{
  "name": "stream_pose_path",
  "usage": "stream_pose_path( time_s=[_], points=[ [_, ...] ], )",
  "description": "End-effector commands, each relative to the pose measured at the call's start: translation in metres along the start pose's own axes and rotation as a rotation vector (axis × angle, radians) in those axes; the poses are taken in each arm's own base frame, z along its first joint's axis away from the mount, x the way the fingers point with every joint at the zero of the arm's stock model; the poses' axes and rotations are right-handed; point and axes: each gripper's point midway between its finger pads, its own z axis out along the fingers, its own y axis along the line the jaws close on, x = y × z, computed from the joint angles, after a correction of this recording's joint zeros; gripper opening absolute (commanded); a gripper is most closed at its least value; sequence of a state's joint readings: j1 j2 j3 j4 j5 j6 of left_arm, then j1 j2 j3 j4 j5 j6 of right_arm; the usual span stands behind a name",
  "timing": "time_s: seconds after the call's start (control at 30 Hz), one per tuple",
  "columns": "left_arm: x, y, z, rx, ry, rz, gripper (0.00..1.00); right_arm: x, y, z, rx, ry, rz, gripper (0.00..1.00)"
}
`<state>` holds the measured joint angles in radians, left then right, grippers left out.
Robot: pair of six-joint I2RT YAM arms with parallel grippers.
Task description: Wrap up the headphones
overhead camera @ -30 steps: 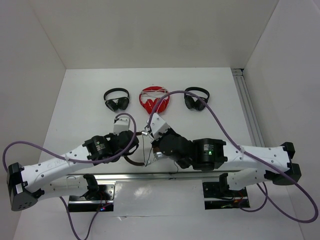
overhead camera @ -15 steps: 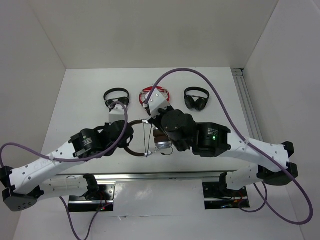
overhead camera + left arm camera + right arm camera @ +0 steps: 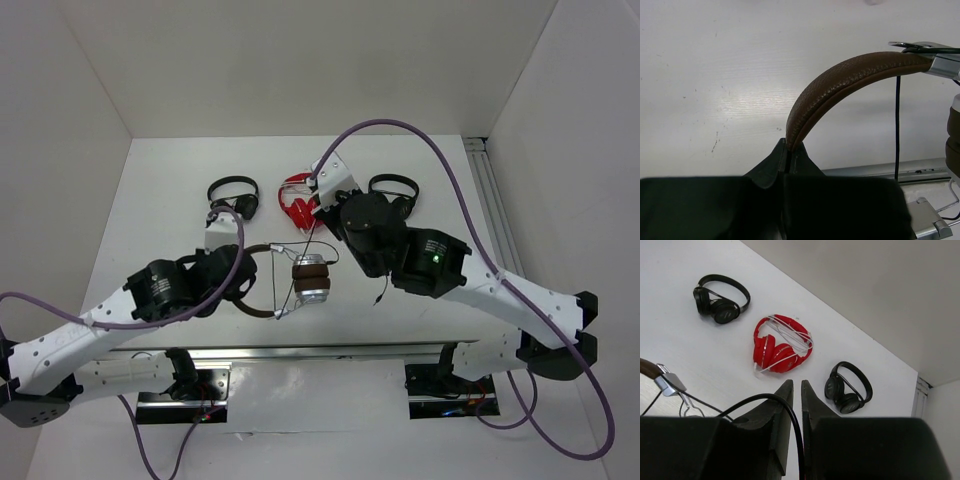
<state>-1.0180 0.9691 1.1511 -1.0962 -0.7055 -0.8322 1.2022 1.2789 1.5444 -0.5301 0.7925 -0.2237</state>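
Observation:
The headphones [image 3: 310,281], with a brown headband [image 3: 850,75] and silver cups, hang over the table's near middle. My left gripper [image 3: 789,147] is shut on the headband's middle, left of the cups [image 3: 243,278]. Their thin dark cable [image 3: 898,125] runs down beside the band. In the right wrist view the cable [image 3: 765,399] loops over the left finger and drops into the narrow gap of my right gripper [image 3: 796,387]. Its jaws stand slightly apart, so the cable lies loose between them. That gripper [image 3: 322,208] hovers above and behind the cups.
A red pair with white cord [image 3: 781,345] lies at the back centre. Two small black pairs flank it, one on the left [image 3: 720,300] and one on the right [image 3: 849,387]. A metal rail [image 3: 495,215] runs along the table's right side.
My right arm has swung away from the near edge toward the back, over the red pair, and its jaws have parted a little. The left arm carried the headphones slightly farther from the front.

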Motion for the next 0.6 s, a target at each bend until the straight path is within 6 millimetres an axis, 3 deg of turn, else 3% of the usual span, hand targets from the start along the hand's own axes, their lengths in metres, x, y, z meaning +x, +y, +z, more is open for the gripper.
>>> stream_pose_path(
  time_s=[0.0, 0.23, 0.3, 0.37, 0.4, 0.57],
  points=[
    [-0.016, -0.001, -0.015, 0.053, -0.046, -0.02, 0.0, -0.011, -0.014, 0.005, 0.0, -0.061, 0.06, 0.19],
    [-0.009, -0.018, -0.021, 0.182, -0.01, 0.038, 0.0, 0.013, -0.023, 0.03, -0.001, -0.038, 0.077, 0.23],
    [-0.007, -0.023, -0.02, 0.201, 0.003, 0.062, 0.0, 0.013, -0.031, 0.035, 0.006, -0.042, 0.089, 0.18],
    [-0.005, -0.029, -0.02, 0.226, 0.016, 0.088, 0.0, 0.018, -0.025, 0.044, -0.027, -0.029, 0.081, 0.14],
    [-0.004, -0.03, -0.02, 0.233, 0.02, 0.102, 0.0, 0.017, -0.029, 0.046, -0.015, -0.035, 0.089, 0.14],
    [-0.003, -0.04, -0.024, 0.306, 0.024, 0.125, 0.0, 0.028, -0.014, 0.058, -0.079, -0.017, 0.074, 0.14]
  ],
)
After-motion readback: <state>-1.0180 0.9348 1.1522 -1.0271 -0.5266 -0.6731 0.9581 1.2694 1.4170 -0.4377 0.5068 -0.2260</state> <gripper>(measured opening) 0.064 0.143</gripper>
